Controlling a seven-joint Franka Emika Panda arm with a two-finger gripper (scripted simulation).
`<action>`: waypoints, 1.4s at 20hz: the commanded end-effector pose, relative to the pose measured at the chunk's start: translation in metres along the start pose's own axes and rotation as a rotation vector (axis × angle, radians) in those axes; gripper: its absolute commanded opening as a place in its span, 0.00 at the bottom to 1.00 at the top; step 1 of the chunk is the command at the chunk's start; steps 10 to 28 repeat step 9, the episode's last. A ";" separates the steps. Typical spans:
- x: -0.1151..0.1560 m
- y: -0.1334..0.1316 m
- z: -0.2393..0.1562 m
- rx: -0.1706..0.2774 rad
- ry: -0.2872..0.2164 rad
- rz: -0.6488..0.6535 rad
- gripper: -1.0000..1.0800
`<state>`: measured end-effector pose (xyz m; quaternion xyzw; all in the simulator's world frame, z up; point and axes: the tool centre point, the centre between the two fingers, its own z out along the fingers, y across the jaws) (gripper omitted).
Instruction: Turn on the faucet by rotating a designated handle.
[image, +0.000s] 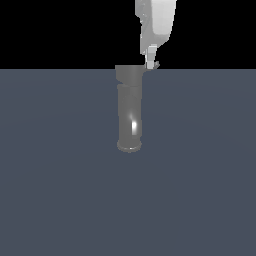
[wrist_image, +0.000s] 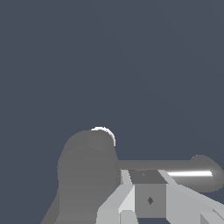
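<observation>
The gripper (image: 151, 64) sits at the handle (image: 156, 64), on the exterior view's right of the faucet (image: 129, 110) collar. Whether its fingers pinch the lever, I cannot tell.

Only the faucet (image: 129, 112) and its handle (image: 156, 65) obstruct the gripper (image: 150, 64); the surrounding floor (image: 200, 175) lies open.

Distant exterior view, close wrist view; shared faucet (image: 130, 110)

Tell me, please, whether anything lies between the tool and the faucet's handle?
Nothing that shows. In the exterior view the tool sits right at the handle, beside the faucet collar, with no gap visible. Actual contact cannot be told.
</observation>
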<state>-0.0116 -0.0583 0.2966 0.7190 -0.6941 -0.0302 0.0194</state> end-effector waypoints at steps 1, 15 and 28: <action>0.016 -0.033 -0.003 0.066 0.011 0.020 0.00; 0.032 -0.047 -0.004 0.070 0.015 0.039 0.00; 0.032 -0.047 -0.004 0.070 0.015 0.039 0.00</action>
